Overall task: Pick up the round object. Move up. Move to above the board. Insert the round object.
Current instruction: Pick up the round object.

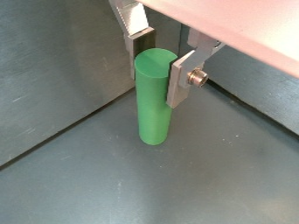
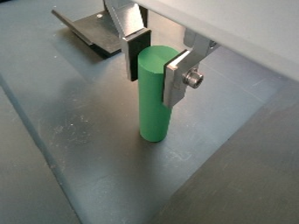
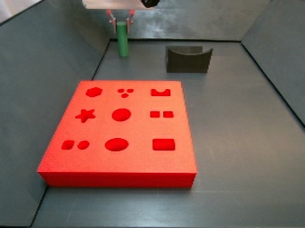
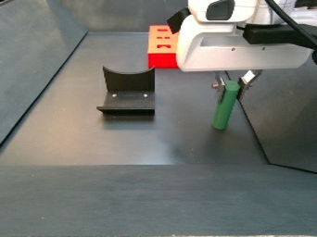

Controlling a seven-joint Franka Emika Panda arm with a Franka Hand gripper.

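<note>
Board (image 3: 119,134) lies flat on the floor, well apart from the pick site; fixture (image 4: 125,93) stands off to one side. Round object (image 2: 156,96) stands upright on the floor near the wall. Gripper (image 2: 160,59) straddles its top, fingers (image 1: 184,77) at or near its sides; contact not confirmed. Risk: high, shallow grip may let the peg tilt or slip on lift.

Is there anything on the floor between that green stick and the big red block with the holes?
No. In a side view, only bare grey floor separates the round object, held upright in the gripper, from the board.
</note>
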